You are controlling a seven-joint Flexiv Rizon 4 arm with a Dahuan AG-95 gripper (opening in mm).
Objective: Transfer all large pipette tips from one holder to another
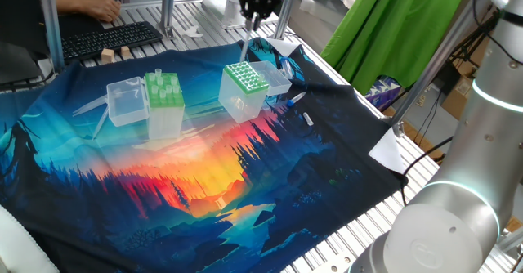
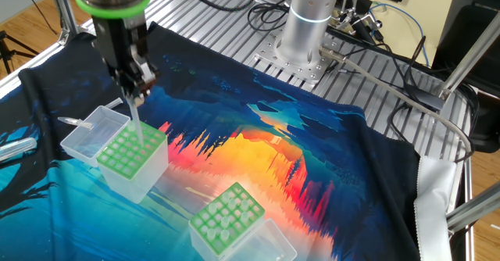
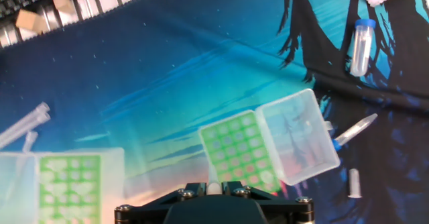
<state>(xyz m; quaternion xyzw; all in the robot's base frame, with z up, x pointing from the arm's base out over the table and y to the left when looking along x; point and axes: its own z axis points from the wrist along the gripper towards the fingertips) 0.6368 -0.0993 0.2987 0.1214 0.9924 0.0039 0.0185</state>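
Note:
My gripper (image 1: 252, 18) is shut on one clear large pipette tip (image 1: 246, 48) and holds it upright. The tip's lower end hovers above the top plate of the dotted-grid dark green holder (image 1: 246, 78), whose lid hangs open beside it. In the other fixed view the gripper (image 2: 134, 98) stands right above this holder (image 2: 129, 155), with the tip (image 2: 136, 126) pointing down onto it. The plain light-green holder (image 1: 163, 93) stands to its left with several tips upright in it (image 2: 228, 214). The hand view shows the tip's wide end (image 3: 212, 182) between my fingers, above the dotted holder (image 3: 240, 153).
The open clear lid (image 3: 298, 137) lies beside the dotted holder. Loose tubes (image 3: 362, 46) and a blue-capped one (image 3: 352, 131) lie on the printed cloth. Loose tips (image 3: 23, 127) lie at the left. Wooden blocks (image 3: 30, 19) and a keyboard (image 1: 106, 38) sit at the far edge.

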